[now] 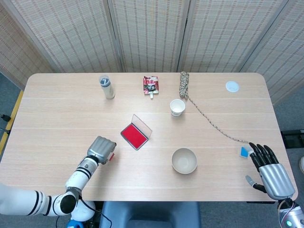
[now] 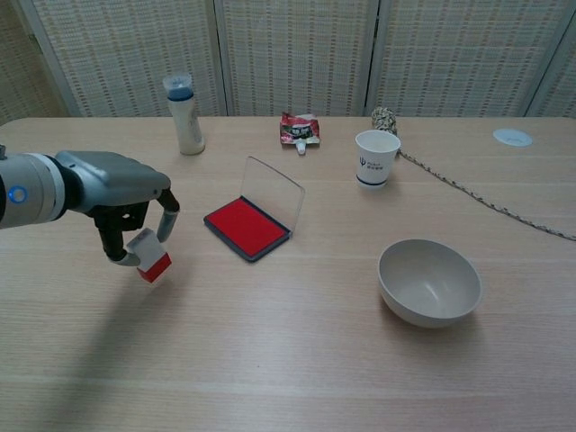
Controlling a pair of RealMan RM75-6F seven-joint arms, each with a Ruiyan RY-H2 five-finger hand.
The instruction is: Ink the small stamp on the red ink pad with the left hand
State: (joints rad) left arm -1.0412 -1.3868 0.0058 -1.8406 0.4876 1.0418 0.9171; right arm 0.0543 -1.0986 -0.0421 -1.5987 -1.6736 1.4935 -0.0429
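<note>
My left hand (image 2: 117, 193) (image 1: 101, 148) grips the small stamp (image 2: 149, 255) (image 1: 111, 156), a white block with a red base, tilted and lifted a little off the table. The red ink pad (image 2: 246, 227) (image 1: 133, 135) lies open to the right of the hand, its clear lid (image 2: 273, 188) standing up behind it. My right hand (image 1: 272, 171) rests open at the table's right front corner, seen only in the head view.
A beige bowl (image 2: 429, 281) sits right of the pad. A paper cup (image 2: 376, 157), a rope (image 2: 468, 191), a snack packet (image 2: 300, 128), a white bottle (image 2: 184, 114) and a white disc (image 2: 512, 137) stand further back. A blue block (image 1: 244, 151) lies by the right hand.
</note>
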